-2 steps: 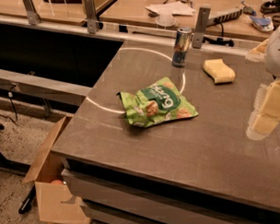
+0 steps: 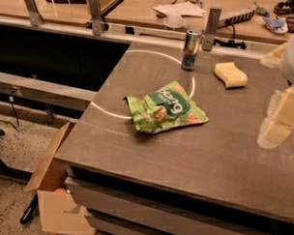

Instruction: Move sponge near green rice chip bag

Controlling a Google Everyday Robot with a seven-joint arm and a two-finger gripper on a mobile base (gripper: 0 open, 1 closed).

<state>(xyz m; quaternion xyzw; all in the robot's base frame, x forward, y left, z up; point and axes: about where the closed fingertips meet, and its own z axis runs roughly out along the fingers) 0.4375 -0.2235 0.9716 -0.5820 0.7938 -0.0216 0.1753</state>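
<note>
The sponge [image 2: 230, 75], a pale yellow soft block, lies flat on the grey table [image 2: 184, 159] at the back right. The green rice chip bag [image 2: 166, 108] lies crumpled near the table's middle, logo up, well to the left of and in front of the sponge. My gripper [image 2: 281, 119] hangs above the table at the right edge of the view, in front of and to the right of the sponge and clear of it. It holds nothing that I can see. Part of the arm is cut off by the frame.
A tall drink can [image 2: 191, 42] stands upright at the table's back edge, just left of the sponge. Metal posts [image 2: 211, 26] line the back. An open cardboard box [image 2: 52, 193] sits on the floor at the front left corner. A cluttered bench lies behind.
</note>
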